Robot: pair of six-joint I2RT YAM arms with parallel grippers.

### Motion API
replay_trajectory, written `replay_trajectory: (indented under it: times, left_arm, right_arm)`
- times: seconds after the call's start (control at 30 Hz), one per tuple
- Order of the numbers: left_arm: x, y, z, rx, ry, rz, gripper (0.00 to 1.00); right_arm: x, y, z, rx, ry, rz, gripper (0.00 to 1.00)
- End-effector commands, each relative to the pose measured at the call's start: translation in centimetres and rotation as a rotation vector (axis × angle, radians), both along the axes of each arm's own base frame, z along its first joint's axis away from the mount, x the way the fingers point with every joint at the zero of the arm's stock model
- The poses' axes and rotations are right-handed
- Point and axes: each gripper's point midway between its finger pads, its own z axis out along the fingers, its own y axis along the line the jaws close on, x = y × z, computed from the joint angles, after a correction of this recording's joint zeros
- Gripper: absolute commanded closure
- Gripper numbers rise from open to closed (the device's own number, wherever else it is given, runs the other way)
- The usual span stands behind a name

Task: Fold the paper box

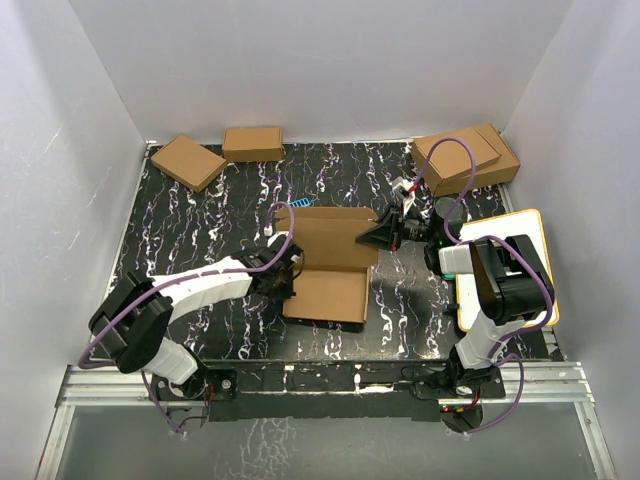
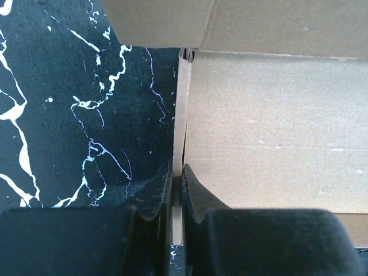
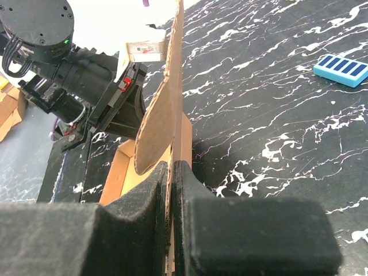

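The paper box (image 1: 330, 262) lies half-formed in the middle of the black marbled mat, its base flat and a taller panel standing behind it. My left gripper (image 1: 286, 280) is at the box's left side. In the left wrist view its jaws (image 2: 177, 181) are shut on the thin upright left wall, with the box floor (image 2: 270, 126) to the right. My right gripper (image 1: 388, 235) is at the box's right side. Its jaws (image 3: 171, 175) are shut on the right edge of the taller panel, where a rounded flap (image 3: 160, 109) stands just ahead of the fingers.
Two small brown boxes (image 1: 188, 161) (image 1: 252, 143) sit at the back left. Two larger stacked boxes (image 1: 468, 160) are at the back right. A white board with a yellow rim (image 1: 527, 232) lies at the right. A blue striped piece (image 3: 341, 70) lies behind the box.
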Motion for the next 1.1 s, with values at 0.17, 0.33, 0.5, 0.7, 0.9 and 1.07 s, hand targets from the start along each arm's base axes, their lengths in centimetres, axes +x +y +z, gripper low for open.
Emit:
replay_trajectory:
  times: [0.17,0.33,0.5,0.7,0.9,1.07]
  left_arm:
    - [0.7,0.1,2.3,-0.02,-0.068,0.011,0.74]
    - [1.3,-1.1,4.6,-0.124,-0.136,0.006,0.59]
    - [1.8,-1.8,7.8,-0.237,-0.266,-0.047,0.41]
    - [3.2,-1.8,12.7,-0.418,-0.462,-0.076,0.1]
    - [5.8,0.6,13.7,-0.546,-0.468,-0.007,0.05]
    - [7.4,1.5,11.9,-0.538,-0.432,0.042,0.06]
  right_arm:
    - [0.4,-0.2,1.2,0.009,-0.122,-0.002,0.92]
    - [0.4,-0.1,1.3,0.009,-0.126,0.001,0.92]
    - [0.5,-0.5,1.5,0.008,-0.14,-0.001,0.92]
    - [1.6,-2.5,1.8,-0.001,-0.143,-0.032,0.92]
    - [3.8,-5.8,1.6,-0.023,-0.126,-0.086,0.9]
    - [7.3,-7.0,0.9,-0.099,-0.136,-0.135,0.77]
